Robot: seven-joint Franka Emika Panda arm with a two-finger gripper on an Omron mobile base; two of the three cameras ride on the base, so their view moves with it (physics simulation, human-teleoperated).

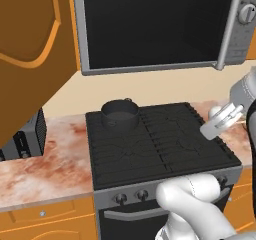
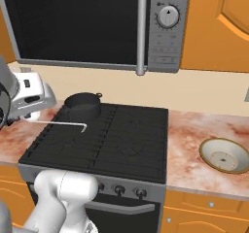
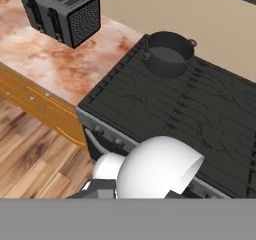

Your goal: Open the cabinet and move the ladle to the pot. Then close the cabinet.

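My gripper hangs in front of the stove, near its middle, shut on the ladle. The ladle's thin pale handle reaches right toward the pot and ends short of it. In the hand view the ladle's round white bowl sits close up and hides the fingertips. The short dark pot stands on the stove's back left burner. In the left base view the gripper shows at the right. The cabinet's orange door stands swung open at the upper left.
A microwave hangs over the black stove. A black toaster stands on the marble counter left of the stove. A pale bowl lies on the counter to the right, under another orange wall door.
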